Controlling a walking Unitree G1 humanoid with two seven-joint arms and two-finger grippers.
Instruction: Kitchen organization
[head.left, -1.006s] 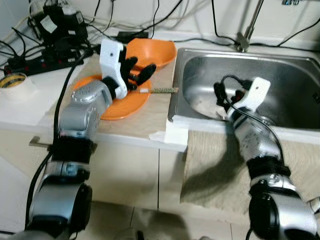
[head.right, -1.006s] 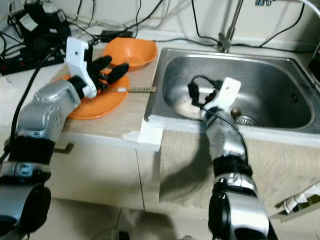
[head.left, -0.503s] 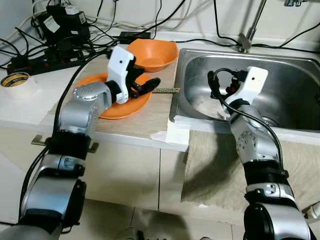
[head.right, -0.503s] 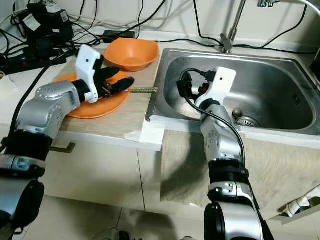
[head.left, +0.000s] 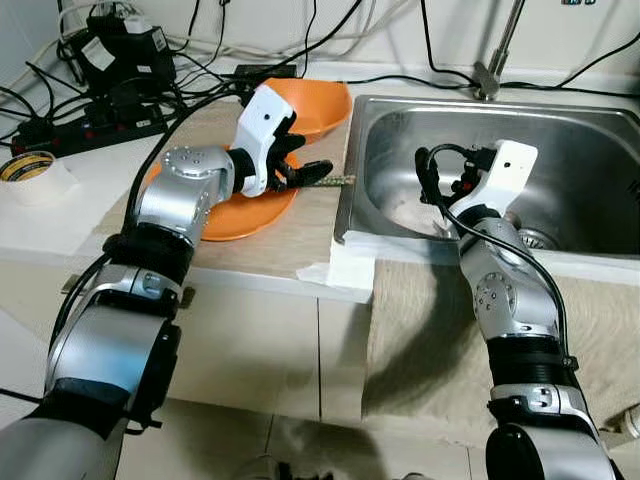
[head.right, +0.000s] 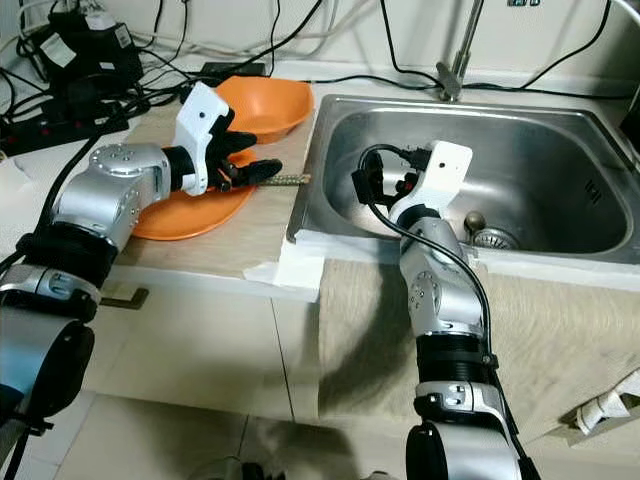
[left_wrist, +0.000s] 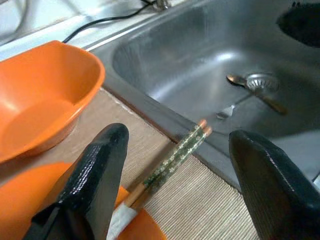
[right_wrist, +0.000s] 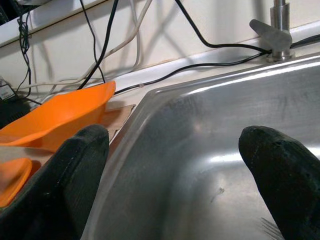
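Cloth (head.left: 450, 330): hangs over the desk's front edge below the sink.

Paper scrap (head.left: 335, 270): lies at the front edge, beside the sink's near left corner.

Right hand (head.right: 385, 185): fingers spread, holding nothing, hovering inside the sink's (head.left: 600, 130) left half, near its left wall. Idle by the look of it.

Left hand (left_wrist: 172, 165): fingers wide apart, empty, poised over the chopsticks.

Chopsticks (head.left: 330, 181): a patterned pair lying together on the desk, butt ends resting on the plate's rim, tips touching the sink's left rim.

Step in hand, as judged: picking up the chopsticks. Done well, the hand lowers with one finger on each side of the pair, closes near their middle so both sticks are caught together, then lifts straight up.

Obstacles: the plate's (head.left: 240, 210) rim beside the near finger; the sink's raised edge at the tips.

Spoon (left_wrist: 252, 90): lies by the sink drain.

Bowl (head.left: 310, 105): orange, behind the plate, against the sink's far left corner.

Tape roll (head.left: 28, 168): left edge of the desk.

Power strip (head.left: 85, 125) and cables: back left corner.
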